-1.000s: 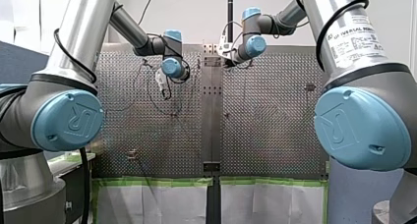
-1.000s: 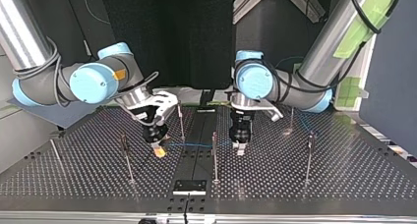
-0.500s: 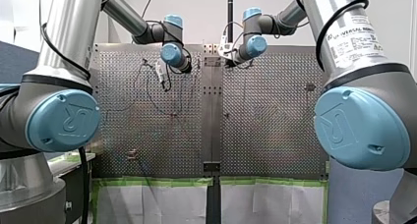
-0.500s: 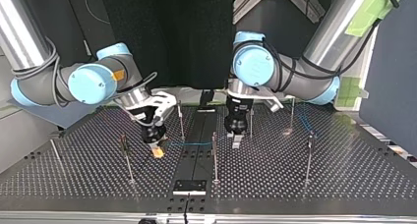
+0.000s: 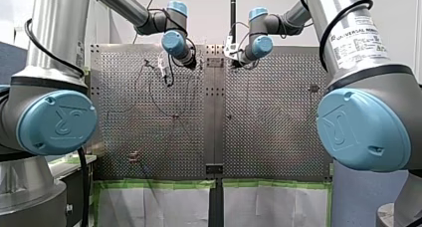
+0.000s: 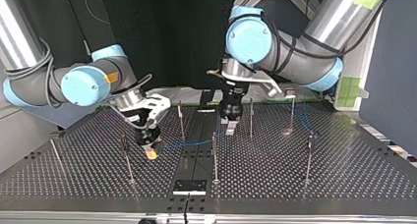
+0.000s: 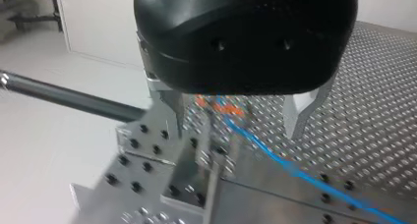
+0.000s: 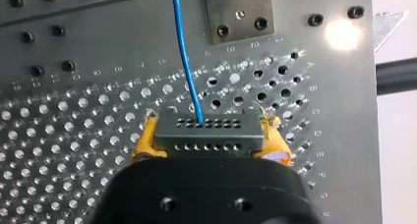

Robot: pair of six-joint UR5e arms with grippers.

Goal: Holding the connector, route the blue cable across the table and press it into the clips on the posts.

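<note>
- Right gripper (image 6: 151,154) comes in at the top view's left, tilted down, tips over the table (image 6: 295,184).
- Its yellow pads (image 8: 145,141) are pinched onto the two ends of the connector (image 8: 206,132), a dark block with rows of small holes.
- The connector is held level above the perforated surface.
- The cable (image 8: 187,57), thin and blue, leaves the connector's far face and runs straight ahead, passing just beside a small screwed plate (image 8: 238,13).
- In the top view the cable (image 6: 184,145) stretches from the right gripper toward the middle post (image 6: 214,155). I cannot tell whether it sits in a clip there.
- More blue cable shows by the far posts at that view's right.
- Left gripper (image 6: 230,129) comes in at the top view's right and points straight down, raised over the table.
- It hangs between the middle post and another post (image 6: 251,117), just beside the dark centre strip (image 6: 196,150).
- In the left wrist view its metal fingers (image 7: 169,106) are spread wide apart.
- There the cable (image 7: 275,157) lies below the left gripper (image 7: 236,111), running from an orange blur between the fingers out across the table.
</note>
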